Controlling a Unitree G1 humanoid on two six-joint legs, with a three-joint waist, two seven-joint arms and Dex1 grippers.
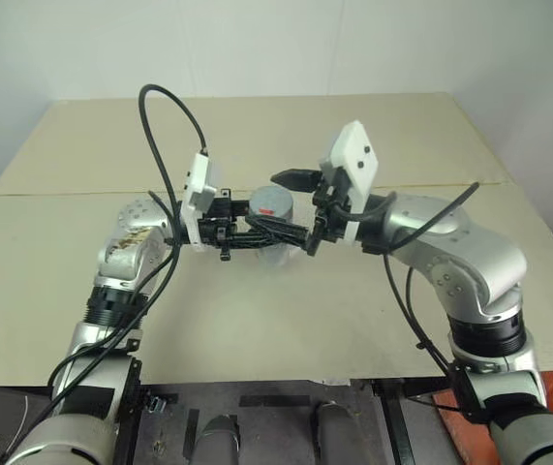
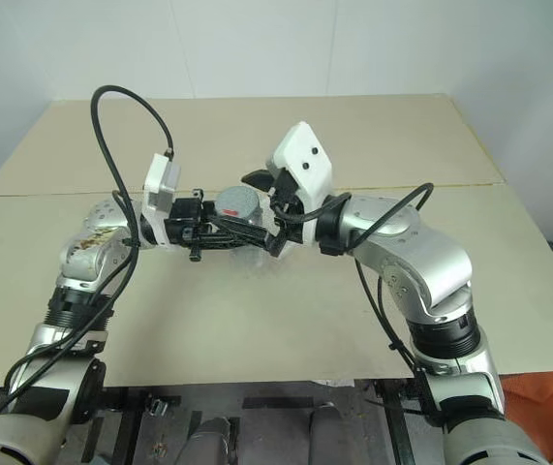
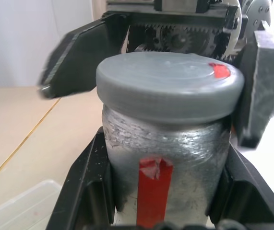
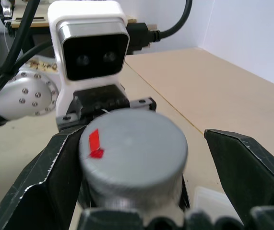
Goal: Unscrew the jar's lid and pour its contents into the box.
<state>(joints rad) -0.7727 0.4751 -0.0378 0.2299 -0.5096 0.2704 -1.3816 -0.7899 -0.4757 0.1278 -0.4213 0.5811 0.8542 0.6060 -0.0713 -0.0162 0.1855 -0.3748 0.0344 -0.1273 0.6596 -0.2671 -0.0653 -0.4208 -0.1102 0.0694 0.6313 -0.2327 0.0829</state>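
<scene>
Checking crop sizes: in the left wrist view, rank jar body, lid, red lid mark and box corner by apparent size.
1. Jar body and lid: about alike; no clear winner.
2. Box: just a corner shows at the frame's edge.
3. Red mark on the lid: smallest.
The jar is close to the camera, so apparent size misleads.

Bright, even light falls from above, with soft shadows on the table (image 1: 257, 320). Near finger edges blur in both wrist views

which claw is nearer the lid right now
Right. The right claw is open with its fingers on either side of the lid, one finger close beside its edge. The left claw is shut on the jar body just below the lid.
</scene>
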